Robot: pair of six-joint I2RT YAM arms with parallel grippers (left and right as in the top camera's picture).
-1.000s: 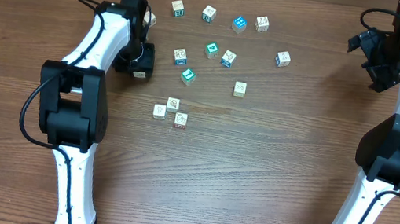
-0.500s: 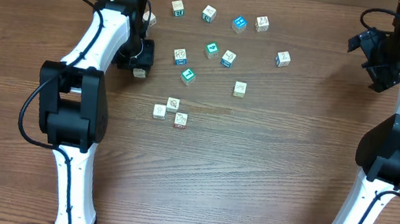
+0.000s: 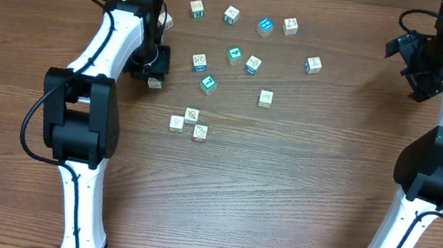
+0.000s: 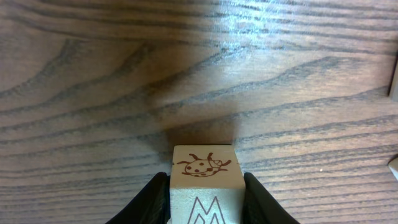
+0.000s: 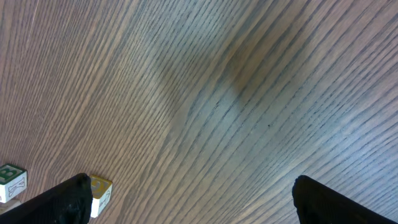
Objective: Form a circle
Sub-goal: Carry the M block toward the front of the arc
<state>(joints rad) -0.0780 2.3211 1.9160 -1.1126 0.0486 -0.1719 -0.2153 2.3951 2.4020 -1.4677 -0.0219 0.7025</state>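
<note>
In the upper left of the overhead view, the left end effector (image 4: 204, 203) has narrowed over the last second and now clamps a ladybug cube (image 4: 200, 169) by its sides, low over the worktop (image 3: 280, 203). At lower centre, the circle (image 3: 189, 124) is only a small cluster of pale cubes, so this cube probably joins it. At upper right, the right end effector (image 3: 413, 63) hangs spread wide, empty.
</note>
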